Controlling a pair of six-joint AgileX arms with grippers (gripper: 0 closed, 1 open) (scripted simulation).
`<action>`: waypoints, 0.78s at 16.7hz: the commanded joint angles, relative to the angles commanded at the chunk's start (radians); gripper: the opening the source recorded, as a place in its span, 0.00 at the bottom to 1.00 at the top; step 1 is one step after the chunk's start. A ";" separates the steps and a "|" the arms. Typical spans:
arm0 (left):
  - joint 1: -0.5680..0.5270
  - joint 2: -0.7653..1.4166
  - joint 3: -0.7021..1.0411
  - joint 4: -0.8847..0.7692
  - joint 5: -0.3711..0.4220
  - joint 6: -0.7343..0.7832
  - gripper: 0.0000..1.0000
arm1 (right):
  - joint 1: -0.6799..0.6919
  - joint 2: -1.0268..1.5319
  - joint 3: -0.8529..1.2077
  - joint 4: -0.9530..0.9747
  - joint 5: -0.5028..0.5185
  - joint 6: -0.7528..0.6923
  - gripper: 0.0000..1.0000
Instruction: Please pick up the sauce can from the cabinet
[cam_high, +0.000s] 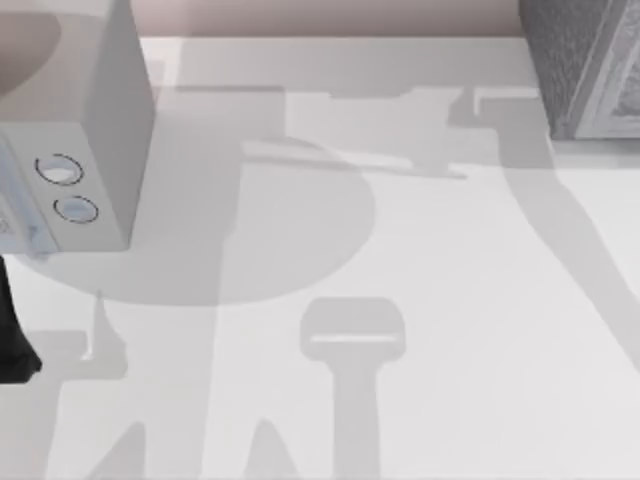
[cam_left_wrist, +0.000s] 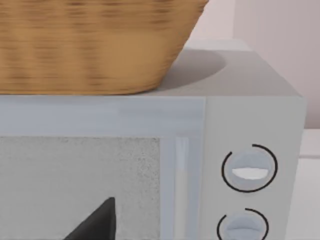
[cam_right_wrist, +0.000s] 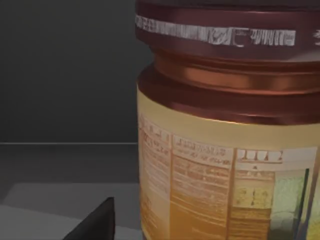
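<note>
From above, the cabinet (cam_high: 590, 65) sits at about 1 o'clock on the white table (cam_high: 420, 330) and the pale box with two dials (cam_high: 75, 150) at about 10 o'clock, and nothing lies on the bare table between them. The left wrist view looks at that pale box from the front, with a woven basket (cam_left_wrist: 95, 45) standing on top of it; I cannot tell what is in the basket, or whether the left gripper is open or closed. The right wrist view is very close to the sauce can (cam_right_wrist: 225, 130), which stands upright on a dark shelf (cam_right_wrist: 65, 165), so I think it is still inside the cabinet and the grab and lift-out are left to do; I cannot tell whether the right gripper is open or closed.
</note>
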 joint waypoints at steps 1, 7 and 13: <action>0.000 0.000 0.000 0.000 0.000 0.000 1.00 | 0.000 0.000 0.000 0.000 0.000 0.000 1.00; 0.000 0.000 0.000 0.000 0.000 0.000 1.00 | -0.041 0.113 0.105 0.008 -0.039 0.000 1.00; 0.000 0.000 0.000 0.000 0.000 0.000 1.00 | -0.075 0.205 0.189 0.017 -0.072 0.001 1.00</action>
